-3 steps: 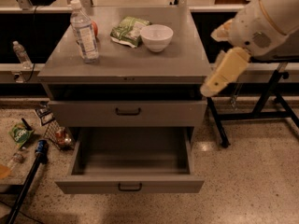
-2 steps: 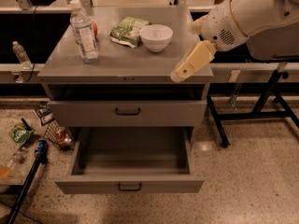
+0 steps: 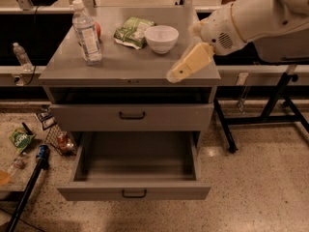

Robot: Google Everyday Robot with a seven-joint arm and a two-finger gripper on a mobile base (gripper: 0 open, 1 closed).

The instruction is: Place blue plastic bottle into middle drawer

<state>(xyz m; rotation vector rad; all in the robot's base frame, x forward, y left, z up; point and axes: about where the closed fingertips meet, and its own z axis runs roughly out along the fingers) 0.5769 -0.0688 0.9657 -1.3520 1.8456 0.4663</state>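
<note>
Camera view shows the bottle point(image 3: 87, 33) standing upright, cap on, at about ten o'clock on the grey table point(image 3: 120, 66), close to the left edge and untouched. From the bottle, a green packet point(image 3: 133, 31) lies toward three o'clock, and a white bowl point(image 3: 161, 37) sits just beyond it, so both stand between the bottle and the arm.

The gripper point(image 3: 175, 75) hangs over the table's front right edge, at about four o'clock from the bottle and well apart from it. Its fingers point(image 3: 193, 62) show as one tapering wedge because they overlap in this view, but they are wide open and hold nothing. They point down and left, probably because the arm reaches in from the right.

Below, at six o'clock, the open drawer point(image 3: 135, 192) is pulled right out and shows nothing inside, ready to take the bottle. The closed drawer point(image 3: 133, 116) above it is not the target. By my judgement the grasp has not yet begun, and the bowl is what the arm could knock.
</note>
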